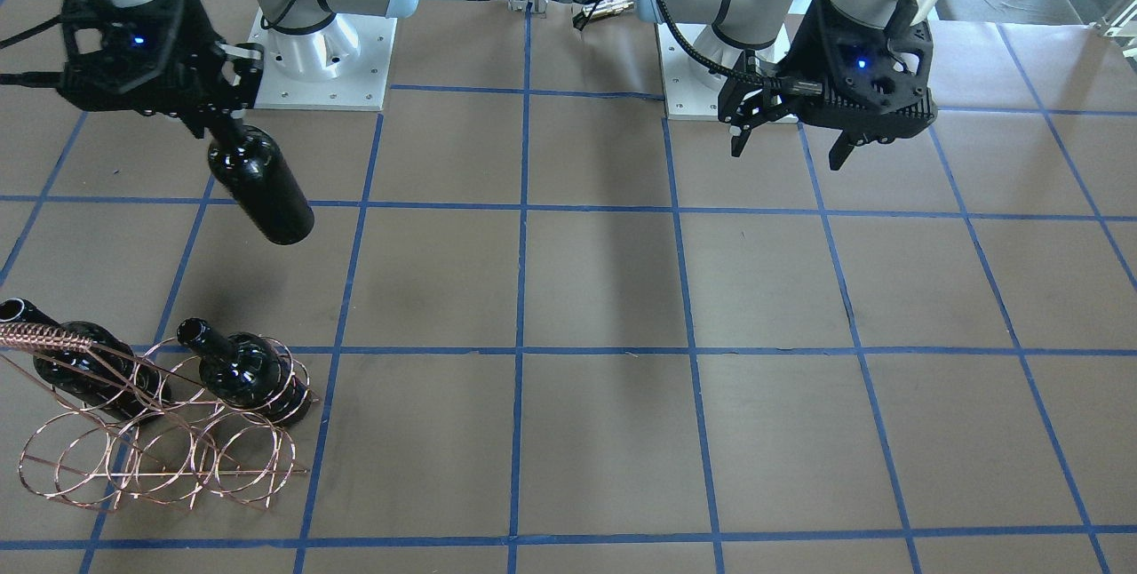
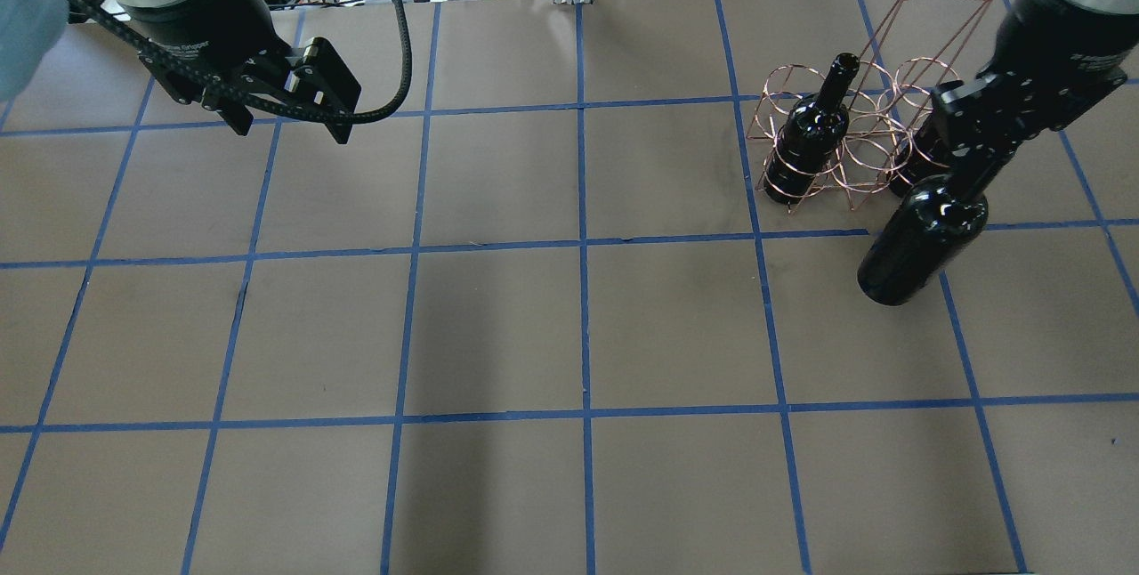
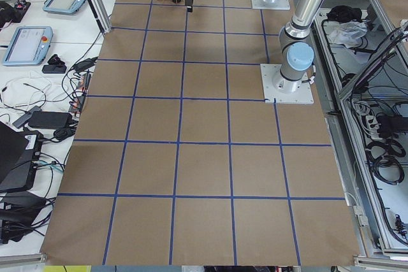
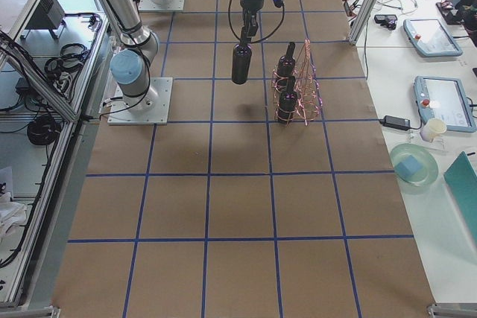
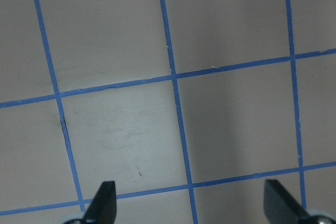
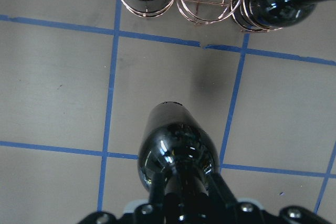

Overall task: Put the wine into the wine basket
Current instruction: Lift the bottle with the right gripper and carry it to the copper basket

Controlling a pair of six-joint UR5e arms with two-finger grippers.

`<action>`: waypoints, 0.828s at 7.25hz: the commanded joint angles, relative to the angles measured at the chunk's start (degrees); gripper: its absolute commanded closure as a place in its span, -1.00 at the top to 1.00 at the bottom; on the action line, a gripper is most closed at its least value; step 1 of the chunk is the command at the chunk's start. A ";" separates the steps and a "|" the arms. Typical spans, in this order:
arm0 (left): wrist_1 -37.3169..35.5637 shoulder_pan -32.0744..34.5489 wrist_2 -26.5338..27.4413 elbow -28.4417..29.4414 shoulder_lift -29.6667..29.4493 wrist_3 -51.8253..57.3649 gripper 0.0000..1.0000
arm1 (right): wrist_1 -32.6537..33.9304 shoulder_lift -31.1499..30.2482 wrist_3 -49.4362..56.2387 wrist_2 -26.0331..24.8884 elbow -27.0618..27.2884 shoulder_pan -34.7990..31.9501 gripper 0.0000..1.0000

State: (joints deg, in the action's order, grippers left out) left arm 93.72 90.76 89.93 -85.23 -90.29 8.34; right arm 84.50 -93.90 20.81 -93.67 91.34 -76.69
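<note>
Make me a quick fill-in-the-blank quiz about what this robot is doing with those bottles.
1. The right gripper holds a dark bottle by its ____.
2. Counting the bottles already in the wire basket gives ____.
3. The left gripper holds nothing, and its jaws are ____.

Missing words: neck; two; open.
</note>
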 commanded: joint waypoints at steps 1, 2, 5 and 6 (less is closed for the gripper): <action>-0.03 0.29 0.51 -0.64 0.73 0.53 1.00 | 0.31 0.91 1.17 1.03 -2.82 2.77 -0.97; -0.21 -0.23 0.68 -0.64 0.82 0.62 1.00 | -0.21 5.00 0.99 1.91 -8.58 2.69 -0.97; -0.47 -0.50 2.44 -0.99 1.00 0.36 1.00 | 0.13 14.17 -0.41 4.72 -19.09 2.51 -0.96; -0.73 -0.59 2.35 -1.17 1.00 0.36 1.00 | 1.96 14.45 -0.77 6.03 -18.92 2.34 -0.96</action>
State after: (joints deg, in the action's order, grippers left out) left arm 93.24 90.25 92.20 -86.15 -89.31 8.78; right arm 84.93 -80.68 20.56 -89.13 73.13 -74.22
